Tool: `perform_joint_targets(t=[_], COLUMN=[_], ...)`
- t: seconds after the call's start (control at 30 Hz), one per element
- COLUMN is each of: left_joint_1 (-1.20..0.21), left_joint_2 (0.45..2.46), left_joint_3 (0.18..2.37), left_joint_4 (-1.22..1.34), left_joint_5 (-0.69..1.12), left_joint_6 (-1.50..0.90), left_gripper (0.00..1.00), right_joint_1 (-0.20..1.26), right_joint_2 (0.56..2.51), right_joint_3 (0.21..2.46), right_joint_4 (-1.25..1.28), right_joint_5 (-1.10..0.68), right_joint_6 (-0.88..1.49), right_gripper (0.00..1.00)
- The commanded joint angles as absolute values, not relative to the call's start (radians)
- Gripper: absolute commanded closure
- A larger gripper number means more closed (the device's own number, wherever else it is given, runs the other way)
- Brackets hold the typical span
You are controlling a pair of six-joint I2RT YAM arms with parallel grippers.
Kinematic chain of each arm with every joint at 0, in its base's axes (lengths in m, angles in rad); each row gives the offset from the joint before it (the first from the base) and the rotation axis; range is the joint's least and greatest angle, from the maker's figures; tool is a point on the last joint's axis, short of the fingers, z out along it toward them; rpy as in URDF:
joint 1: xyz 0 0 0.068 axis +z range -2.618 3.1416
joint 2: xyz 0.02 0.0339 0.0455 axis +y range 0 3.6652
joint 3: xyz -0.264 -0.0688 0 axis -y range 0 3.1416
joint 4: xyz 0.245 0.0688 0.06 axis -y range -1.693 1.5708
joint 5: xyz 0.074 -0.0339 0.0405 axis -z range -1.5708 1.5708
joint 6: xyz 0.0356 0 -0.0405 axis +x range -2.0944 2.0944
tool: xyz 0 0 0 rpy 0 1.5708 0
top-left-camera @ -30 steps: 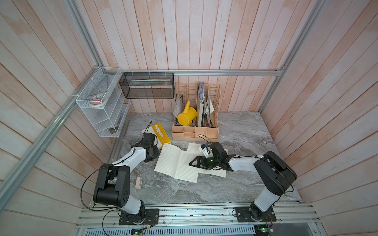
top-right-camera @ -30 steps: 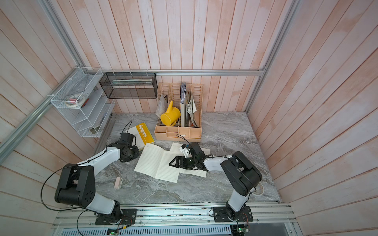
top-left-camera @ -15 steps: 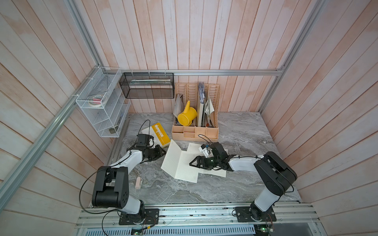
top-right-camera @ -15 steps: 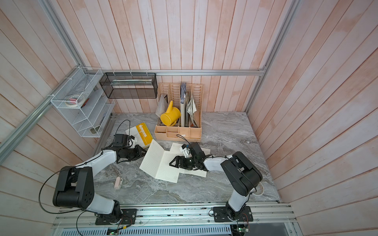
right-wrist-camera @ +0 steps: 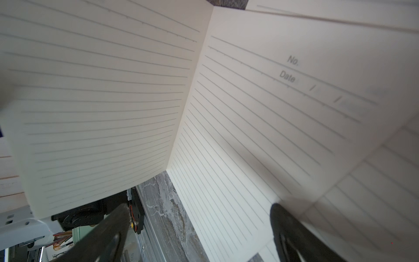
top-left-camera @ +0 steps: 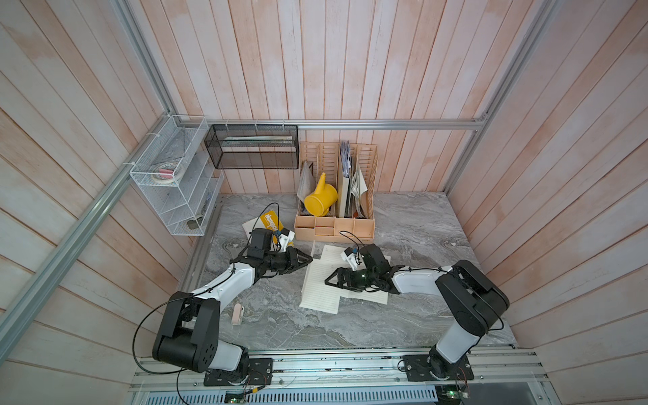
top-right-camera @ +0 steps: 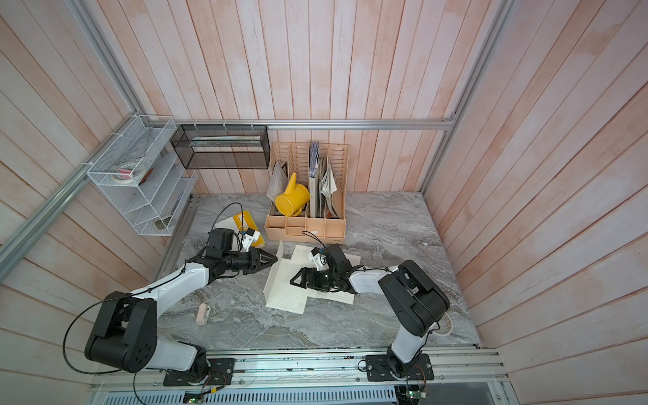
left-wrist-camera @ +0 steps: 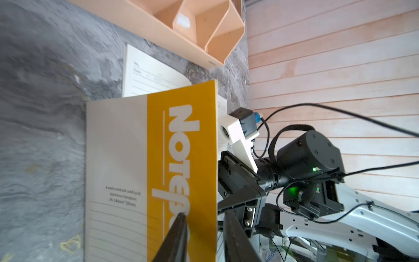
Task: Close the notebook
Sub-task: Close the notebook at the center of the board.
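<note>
In both top views I see the notebook [top-left-camera: 321, 291] half-folded on the worktop [top-left-camera: 413, 228], right pincer [top-left-camera: 329, 280] seemingly pinning its flat page; left wrist: left pincer [left-wrist-camera: 204, 213] narrowly parted astride the raised cover [left-wrist-camera: 136, 158], to tip it over; right wrist: jaws wide, steadying.

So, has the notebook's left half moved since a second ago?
Yes. The notebook's left half has swung up off the table, its free edge moving away from the wire rack.

left gripper [left-wrist-camera: 204, 215] jaws apart around notebook [left-wrist-camera: 127, 158] cover edge | cover upright | organizer [left-wrist-camera: 204, 34] beyond
</note>
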State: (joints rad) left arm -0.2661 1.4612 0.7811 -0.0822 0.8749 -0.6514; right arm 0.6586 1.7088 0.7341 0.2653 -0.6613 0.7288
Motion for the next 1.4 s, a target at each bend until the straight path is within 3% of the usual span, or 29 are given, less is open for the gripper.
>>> perform_joint_targets(t=[0.0,0.47,1.37], left_joint_1=[-0.289,-0.327,-0.451], left_joint_2=[1.498,1.602,1.779], left_joint_3=[0.766,0.688,0.699], left_joint_4=[-0.025,0.133,0.443], left_joint_5=[0.86,0.831,0.853], left_joint_6=[-0.677,-0.725,-0.915], left_gripper=[0.69,0.69,0.68], right_joint_1=[0.66,0.62,0.606], right_joint_2=[1.669,1.412,1.438], right_joint_3=[0.745,0.814,0.781], right_joint_4=[0.223,-0.014,0.111], right_joint_5=[-0.654,-0.553,-0.612], right_joint_6=[0.711,0.641,0.691], right_gripper=[0.02,0.02,0.02])
